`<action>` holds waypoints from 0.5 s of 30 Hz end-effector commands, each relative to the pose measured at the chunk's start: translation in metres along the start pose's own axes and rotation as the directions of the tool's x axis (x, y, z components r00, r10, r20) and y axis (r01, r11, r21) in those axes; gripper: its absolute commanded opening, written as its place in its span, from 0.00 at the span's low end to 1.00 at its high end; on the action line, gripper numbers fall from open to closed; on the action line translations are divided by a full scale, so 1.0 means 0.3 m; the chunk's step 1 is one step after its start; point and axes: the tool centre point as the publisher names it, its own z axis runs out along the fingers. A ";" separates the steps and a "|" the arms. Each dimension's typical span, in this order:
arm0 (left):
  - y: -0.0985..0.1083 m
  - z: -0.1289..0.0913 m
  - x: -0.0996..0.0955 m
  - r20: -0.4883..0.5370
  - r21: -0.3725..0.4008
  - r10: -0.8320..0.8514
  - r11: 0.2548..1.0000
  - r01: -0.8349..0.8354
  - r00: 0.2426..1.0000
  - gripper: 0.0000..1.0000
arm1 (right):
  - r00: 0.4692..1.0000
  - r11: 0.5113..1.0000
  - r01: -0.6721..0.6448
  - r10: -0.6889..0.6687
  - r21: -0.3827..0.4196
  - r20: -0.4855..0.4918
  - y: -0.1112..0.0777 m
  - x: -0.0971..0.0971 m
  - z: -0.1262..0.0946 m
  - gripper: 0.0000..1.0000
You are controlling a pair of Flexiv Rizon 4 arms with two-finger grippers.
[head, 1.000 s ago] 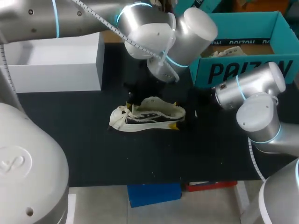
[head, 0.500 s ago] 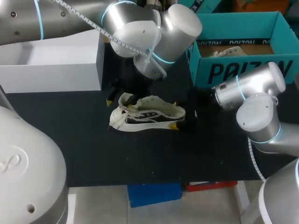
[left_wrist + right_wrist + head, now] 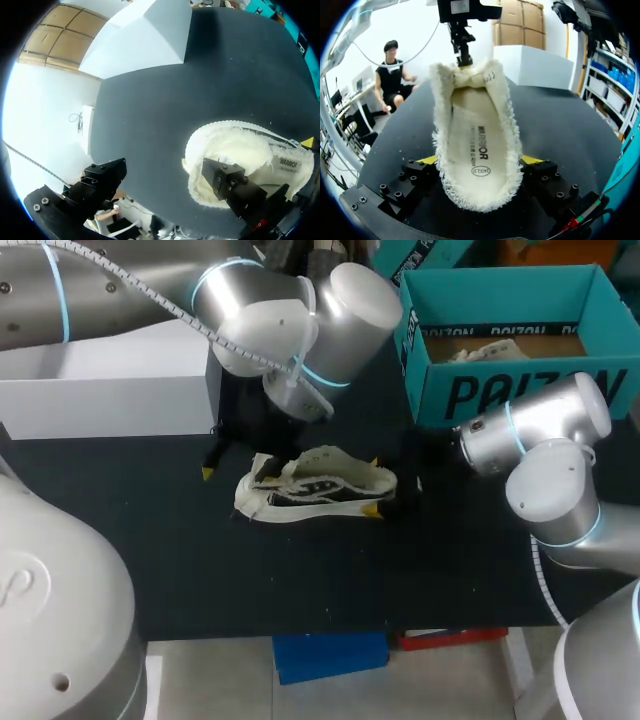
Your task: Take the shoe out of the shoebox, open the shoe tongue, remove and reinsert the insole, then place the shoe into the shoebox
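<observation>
A black table mat (image 3: 180, 560) carries the cream, fuzzy-edged low shoe (image 3: 315, 485), which lies outside the teal cardboard shoebox (image 3: 500, 390) with its long axis across the table. The right gripper (image 3: 378, 485) clamps the heel from both sides. The left gripper (image 3: 235, 465) is spread wide at the toe end, one finger over the opening, and so is the nearer one to the tongue.

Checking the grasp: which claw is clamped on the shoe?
The right claw, clamping the shoe at its heel from both sides; the left claw is open by the toe.
</observation>
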 end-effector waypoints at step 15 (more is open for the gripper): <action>-0.022 -0.165 -0.029 -0.544 0.238 0.405 0.914 -0.328 0.735 0.93 | 1.000 1.000 -0.001 0.001 0.001 0.001 -0.010 -0.005 0.009 0.00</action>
